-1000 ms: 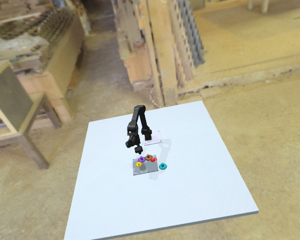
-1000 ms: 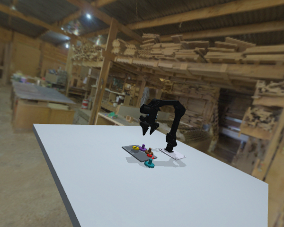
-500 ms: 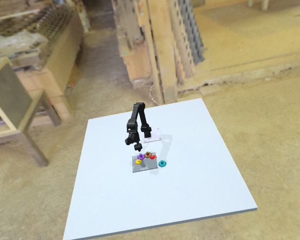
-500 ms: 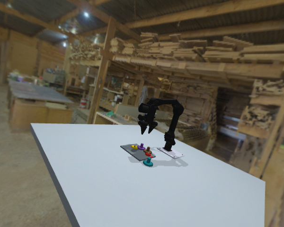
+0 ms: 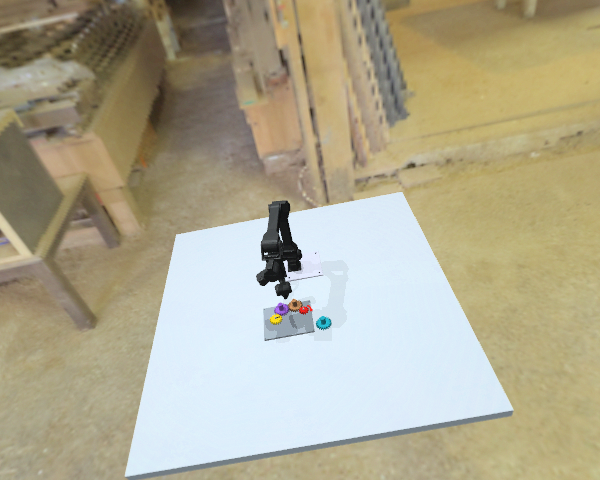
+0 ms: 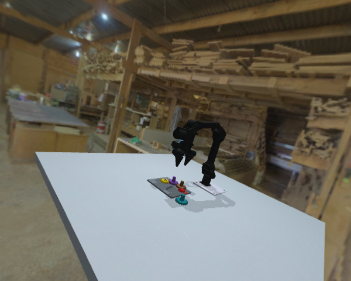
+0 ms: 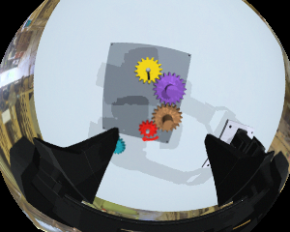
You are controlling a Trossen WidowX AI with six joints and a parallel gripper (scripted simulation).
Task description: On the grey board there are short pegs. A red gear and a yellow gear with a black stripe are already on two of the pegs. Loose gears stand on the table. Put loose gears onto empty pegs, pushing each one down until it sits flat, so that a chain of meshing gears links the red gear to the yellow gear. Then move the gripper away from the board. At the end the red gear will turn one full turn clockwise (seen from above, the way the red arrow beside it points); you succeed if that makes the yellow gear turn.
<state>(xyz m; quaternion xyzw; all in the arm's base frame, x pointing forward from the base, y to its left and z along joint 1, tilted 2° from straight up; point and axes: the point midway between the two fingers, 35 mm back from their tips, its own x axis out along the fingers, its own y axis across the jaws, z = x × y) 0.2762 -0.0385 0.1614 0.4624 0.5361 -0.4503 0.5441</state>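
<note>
On the grey board (image 5: 290, 331) (image 7: 117, 113), the red gear (image 5: 303, 310) (image 6: 181, 189) (image 7: 146, 127) touches the brown gear (image 5: 294, 305) (image 7: 174, 111). The purple gear (image 5: 281, 309) (image 6: 173, 182) (image 7: 178, 95) lies between the brown gear and the yellow gear (image 5: 275, 319) (image 6: 164, 181) (image 7: 142, 70); their teeth appear to meet in the wrist view. All look flat. The yellow gear's black stripe points toward the red gear's side. A teal gear (image 5: 323, 323) (image 6: 181, 201) (image 7: 119, 145) stands on the table beside the board. My gripper (image 6: 181, 165) (image 7: 163, 135) is open and empty, well above the board.
The red arrow (image 7: 150, 139) lies beside the red gear at the board's edge. The arm's white base plate (image 5: 313, 268) (image 6: 216, 190) is on the table behind the board. The arm's shadow falls across board and table.
</note>
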